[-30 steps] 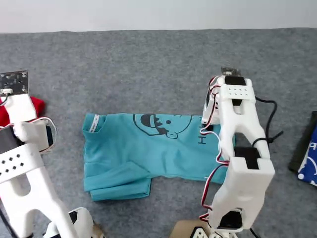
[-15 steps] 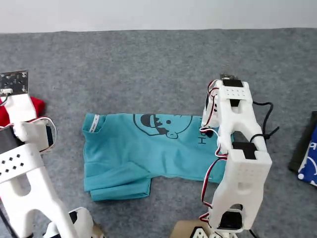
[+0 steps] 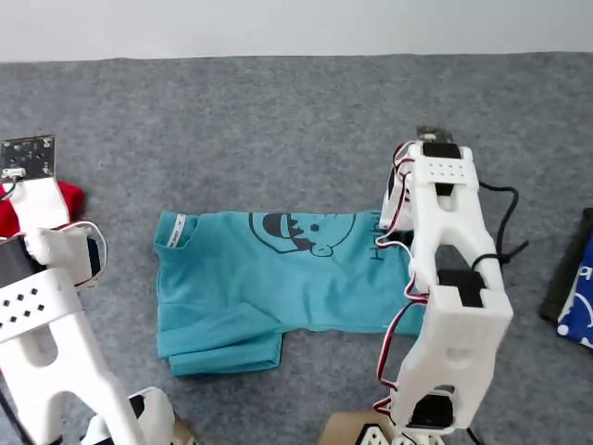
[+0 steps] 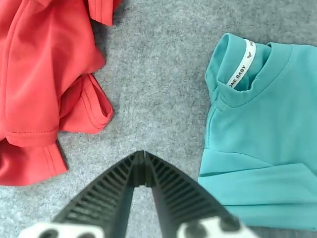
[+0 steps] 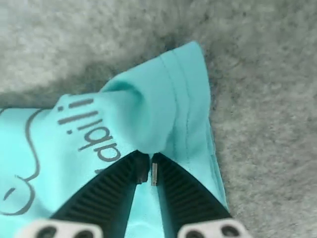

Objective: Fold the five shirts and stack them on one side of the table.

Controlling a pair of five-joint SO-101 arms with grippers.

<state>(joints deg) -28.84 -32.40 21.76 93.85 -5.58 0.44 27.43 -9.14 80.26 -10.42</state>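
Right gripper (image 5: 150,162) jaws pinching teal shirt (image 3: 269,278) hem, mid-tabletop; thin bite, fabric may slip out mid-fold; left gripper (image 4: 144,157) jaws pressed together, empty, near left edge.

From the near edge, the high view looks steeply down over the table (image 3: 278,102). Each wrist view looks down from close above, past the left hand (image 4: 144,168) or the right hand (image 5: 150,171). All three share the teal shirt (image 3: 278,278), the wrist views at its opposite ends.

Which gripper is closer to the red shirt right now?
Left. The left gripper sits just beside the red shirt; the right gripper pinches the teal shirt, farther off.
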